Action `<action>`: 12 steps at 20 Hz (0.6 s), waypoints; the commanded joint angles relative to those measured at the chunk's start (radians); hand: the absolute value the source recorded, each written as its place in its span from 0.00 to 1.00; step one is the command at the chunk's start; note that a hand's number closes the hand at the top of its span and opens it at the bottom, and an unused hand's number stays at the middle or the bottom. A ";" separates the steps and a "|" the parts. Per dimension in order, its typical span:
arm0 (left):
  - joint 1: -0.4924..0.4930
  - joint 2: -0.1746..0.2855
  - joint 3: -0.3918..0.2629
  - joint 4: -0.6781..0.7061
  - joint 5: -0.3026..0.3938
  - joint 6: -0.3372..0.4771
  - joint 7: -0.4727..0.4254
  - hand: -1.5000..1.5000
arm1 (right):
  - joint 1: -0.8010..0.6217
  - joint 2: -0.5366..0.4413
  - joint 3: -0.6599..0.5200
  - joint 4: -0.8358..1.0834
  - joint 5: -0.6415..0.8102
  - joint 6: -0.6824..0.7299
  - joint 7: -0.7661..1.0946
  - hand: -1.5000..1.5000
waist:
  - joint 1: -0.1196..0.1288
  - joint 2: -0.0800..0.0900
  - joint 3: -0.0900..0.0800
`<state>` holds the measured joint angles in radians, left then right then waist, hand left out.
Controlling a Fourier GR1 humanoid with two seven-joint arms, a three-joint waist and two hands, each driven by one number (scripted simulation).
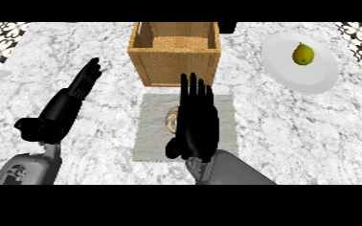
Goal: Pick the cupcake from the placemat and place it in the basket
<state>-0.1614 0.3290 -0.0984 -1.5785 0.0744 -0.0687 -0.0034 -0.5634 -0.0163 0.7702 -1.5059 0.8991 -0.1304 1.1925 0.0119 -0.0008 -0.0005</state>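
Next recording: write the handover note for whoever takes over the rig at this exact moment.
Left hand: open, resting at the left, holding nothing.
Right hand: open, fingers straight, over the placemat, hiding most of the cupcake.
Cupcake: on the placemat, not yet gripped.
Basket: just beyond the placemat's far edge, without the cupcake.
Done: right hand is at the cupcake.
Left: close on it, lift it, set it in the basket.
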 commanded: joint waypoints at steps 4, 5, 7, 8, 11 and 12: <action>-0.020 0.015 0.034 0.018 0.011 -0.034 -0.002 0.50 | -0.004 0.016 0.039 0.048 -0.015 -0.015 0.209 0.00 | -0.002 0.000 0.000; -0.003 -0.018 -0.002 -0.044 -0.006 -0.002 0.043 0.50 | 0.015 0.015 0.040 0.108 -0.023 -0.056 0.164 0.00 | 0.005 0.000 0.000; -0.001 -0.005 0.015 -0.013 -0.004 -0.027 0.003 0.50 | -0.016 0.016 0.052 0.096 -0.033 -0.041 0.202 0.00 | 0.003 0.000 0.000; -0.070 -0.049 -0.011 0.043 -0.045 0.024 0.035 0.50 | -0.058 0.016 0.070 0.110 -0.045 -0.057 0.225 0.00 | 0.000 0.002 0.000; -0.013 -0.007 0.021 0.023 0.002 -0.044 0.012 0.50 | -0.092 0.015 0.010 0.182 -0.085 -0.076 0.171 0.00 | 0.009 0.002 0.000; -0.004 -0.014 0.017 0.013 -0.012 -0.034 -0.006 0.50 | -0.072 0.015 0.046 0.171 -0.085 -0.083 0.199 0.00 | 0.008 0.001 0.000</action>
<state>-0.1764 0.3155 -0.0846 -1.5575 0.0625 -0.0920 -0.0065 -0.6061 -0.0170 0.7928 -1.3708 0.8398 -0.1641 1.1910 0.0167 0.0006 -0.0005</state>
